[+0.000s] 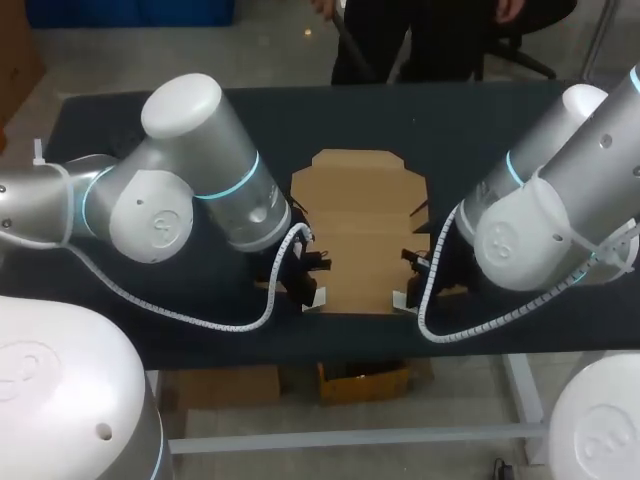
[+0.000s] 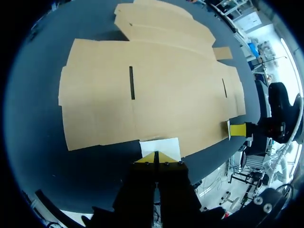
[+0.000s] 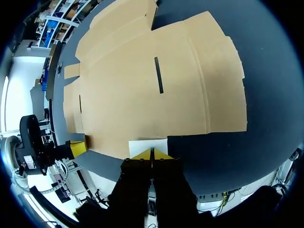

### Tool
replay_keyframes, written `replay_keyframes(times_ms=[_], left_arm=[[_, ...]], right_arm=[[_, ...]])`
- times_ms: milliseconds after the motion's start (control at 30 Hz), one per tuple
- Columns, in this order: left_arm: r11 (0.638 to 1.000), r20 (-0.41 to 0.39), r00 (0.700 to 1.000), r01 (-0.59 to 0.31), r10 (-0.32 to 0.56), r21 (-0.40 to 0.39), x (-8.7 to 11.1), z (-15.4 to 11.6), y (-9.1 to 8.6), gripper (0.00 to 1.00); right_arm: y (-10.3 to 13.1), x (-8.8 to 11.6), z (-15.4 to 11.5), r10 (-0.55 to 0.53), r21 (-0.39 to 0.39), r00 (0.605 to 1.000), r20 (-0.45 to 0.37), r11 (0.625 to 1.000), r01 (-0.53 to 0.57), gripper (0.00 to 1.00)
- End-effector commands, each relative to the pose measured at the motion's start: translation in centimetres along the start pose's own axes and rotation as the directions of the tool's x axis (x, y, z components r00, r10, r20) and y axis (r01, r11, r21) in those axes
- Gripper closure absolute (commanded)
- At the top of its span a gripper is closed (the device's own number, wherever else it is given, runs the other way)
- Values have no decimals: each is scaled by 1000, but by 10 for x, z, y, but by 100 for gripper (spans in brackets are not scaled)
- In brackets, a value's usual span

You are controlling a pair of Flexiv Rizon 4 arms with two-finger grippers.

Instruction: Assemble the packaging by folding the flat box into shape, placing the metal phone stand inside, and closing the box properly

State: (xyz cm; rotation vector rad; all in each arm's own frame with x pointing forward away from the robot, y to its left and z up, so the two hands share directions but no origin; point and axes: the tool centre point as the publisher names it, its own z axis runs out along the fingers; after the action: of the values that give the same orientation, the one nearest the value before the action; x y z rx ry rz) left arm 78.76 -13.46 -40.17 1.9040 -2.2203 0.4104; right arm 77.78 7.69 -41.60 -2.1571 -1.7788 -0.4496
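Both pairs of yellow tips are clenched tip to tip, nothing between them. The left gripper [image 2: 156, 159] sits on a white patch [image 2: 160, 146] at the near edge of the flat box [image 2: 147, 90], and the right gripper [image 3: 152, 154] does the same on its own white patch [image 3: 148, 145].

The box lies unfolded on the dark table [image 1: 150, 130], spreading out ahead of each gripper. From the head view I get the whole outline and an arm at each near corner, but the tips are hidden under the wrists. The wrist views give me the closed tips, a dark slit [image 2: 131, 82] in the card, and the other arm's yellow tip at the far corner.
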Motion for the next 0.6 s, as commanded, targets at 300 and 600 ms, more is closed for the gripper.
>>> replay_keyframes(times_ms=[300, 600], left_arm=[[998, 43, 999, 23, -26, 62, -4, -34, 15, 100], [993, 67, 996, 54, -61, 106, -14, -61, 21, 100]], right_arm=[[2, -23, -42, -5, 12, 997, -78, 1000, 6, 100], [2, -47, -67, 3, -6, 993, -115, 1000, -4, 100]])
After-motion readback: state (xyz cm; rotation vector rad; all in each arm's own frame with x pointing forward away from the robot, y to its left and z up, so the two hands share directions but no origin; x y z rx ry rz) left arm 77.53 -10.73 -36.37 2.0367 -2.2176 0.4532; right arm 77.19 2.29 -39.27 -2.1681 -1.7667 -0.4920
